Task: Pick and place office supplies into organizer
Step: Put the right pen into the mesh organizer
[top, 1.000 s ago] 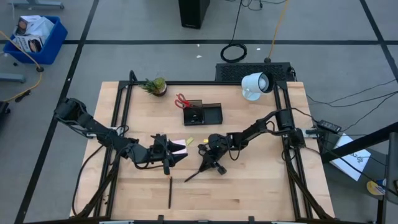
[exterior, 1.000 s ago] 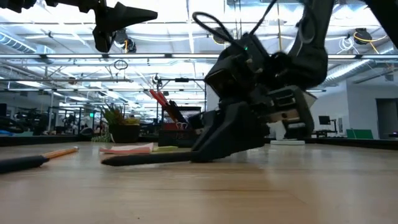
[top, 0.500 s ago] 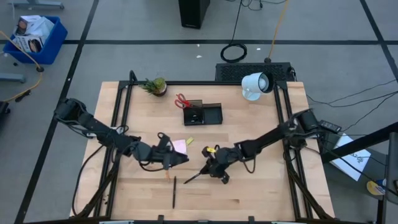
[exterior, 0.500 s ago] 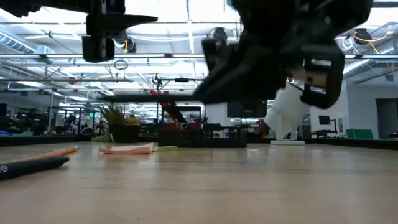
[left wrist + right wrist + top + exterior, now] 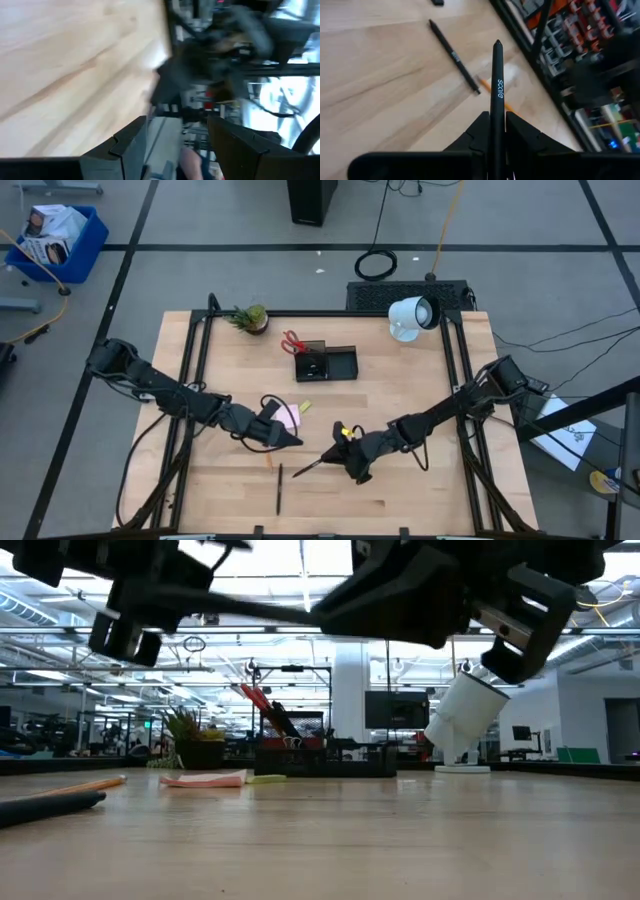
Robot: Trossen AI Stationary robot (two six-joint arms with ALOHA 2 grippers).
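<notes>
Right gripper (image 5: 338,457) lifted black pen (image 5: 496,95) off table (image 5: 420,490), arm stretched low.

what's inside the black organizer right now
Red-handled scissors stand in the black organizer's taller cup section. The lower tray looks dark; whether anything small lies in it cannot be seen.

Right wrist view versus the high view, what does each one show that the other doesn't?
Only the right wrist view shows white lettering on the held black pen.

Only the high view shows the organizer, red-handled scissors, pink sticky-note pad, potted plant, white lamp-like device and the open left pincer.

Both show the right pincer shut on that pen, a second black pen on the table, and an orange pencil beside it.
</notes>
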